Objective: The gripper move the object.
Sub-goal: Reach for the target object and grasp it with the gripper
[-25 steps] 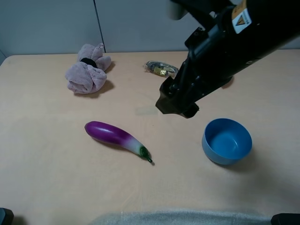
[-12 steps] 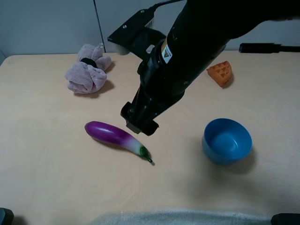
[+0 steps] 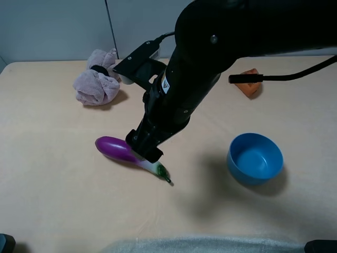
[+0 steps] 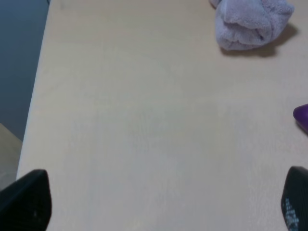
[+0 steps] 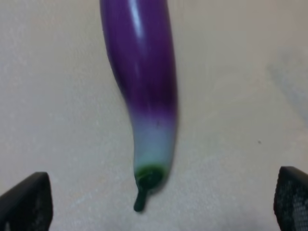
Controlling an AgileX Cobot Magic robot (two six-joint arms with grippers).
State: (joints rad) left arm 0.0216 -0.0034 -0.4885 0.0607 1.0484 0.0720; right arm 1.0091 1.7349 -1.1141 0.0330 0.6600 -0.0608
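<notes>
The eggplant (image 3: pixel 114 148) lies on the tan table, purple fading to white, with its green stem tip pointing to the front right. My right gripper (image 3: pixel 144 147) reaches across from the right and sits low right over the eggplant's middle, hiding part of it. In the right wrist view the eggplant (image 5: pixel 144 86) lies between the two dark fingertips (image 5: pixel 25 202), the right gripper (image 5: pixel 158 199) is open and nothing is held. My left gripper (image 4: pixel 160 202) is open and empty over bare table, with the eggplant's purple end (image 4: pixel 302 116) at the edge of its view.
A pink plush toy (image 3: pixel 98 81) lies at the back left and also shows in the left wrist view (image 4: pixel 252 24). A blue bowl (image 3: pixel 255 158) stands at the right. An orange waffle wedge (image 3: pixel 250 85) lies at the back right, behind a black cable. Grey cloth (image 3: pixel 200 245) lies along the front edge.
My right arm has swung left and down from above the bowl side to just over the eggplant. The eggplant, bowl and plush have not moved.
</notes>
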